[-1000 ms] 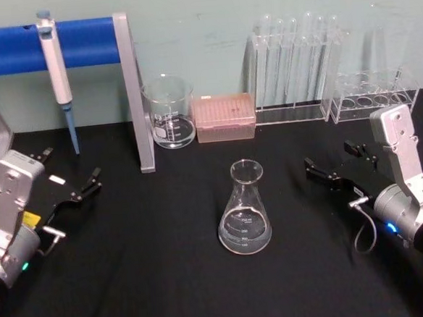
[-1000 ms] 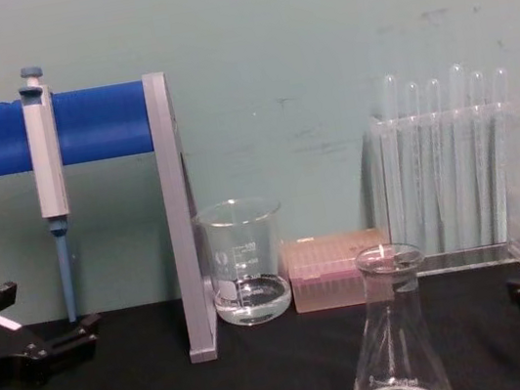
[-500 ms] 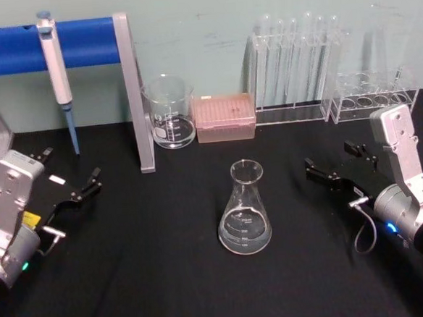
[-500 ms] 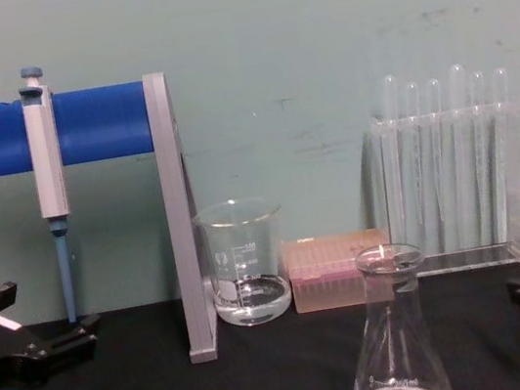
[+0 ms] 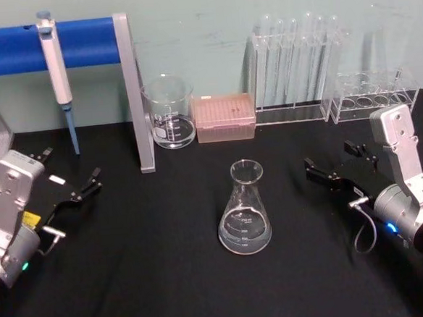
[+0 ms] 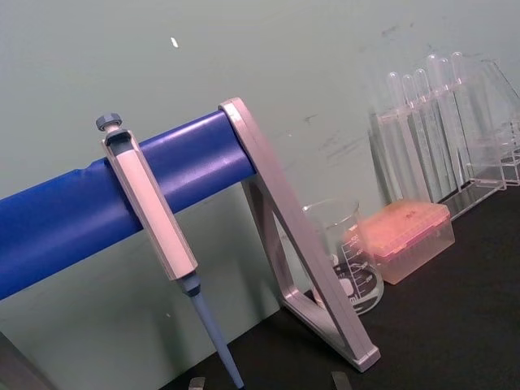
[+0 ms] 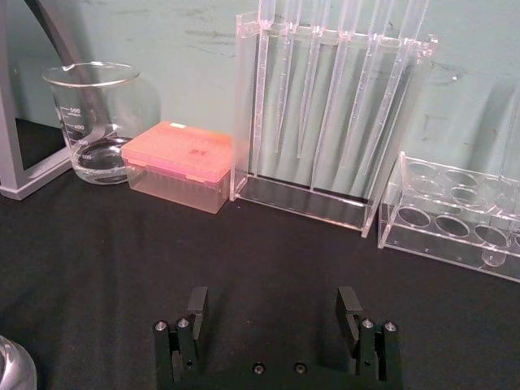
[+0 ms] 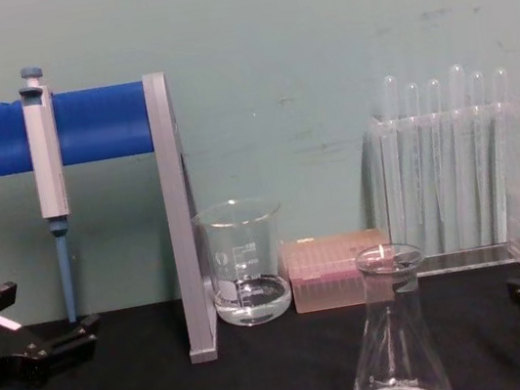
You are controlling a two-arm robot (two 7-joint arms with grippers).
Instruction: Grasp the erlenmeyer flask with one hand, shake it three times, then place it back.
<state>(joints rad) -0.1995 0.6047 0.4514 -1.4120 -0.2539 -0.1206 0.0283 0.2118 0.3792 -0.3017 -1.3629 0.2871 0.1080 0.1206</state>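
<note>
The clear glass conical erlenmeyer flask point(image 5: 244, 210) stands upright at the middle of the black table point(image 5: 154, 278). The black right gripper point(image 5: 340, 162), jaws spread wide, holds nothing, well apart to the flask's right. The black left gripper point(image 5: 71, 175), also spread and empty, is at far left.

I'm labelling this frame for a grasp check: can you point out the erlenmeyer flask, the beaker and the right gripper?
erlenmeyer flask point(image 5: 245, 218): head view, on its conical glass body.
beaker point(image 5: 170, 112): head view, on its glass side wall.
right gripper point(image 7: 273, 314): right wrist view, midway between its open jaws.
</note>
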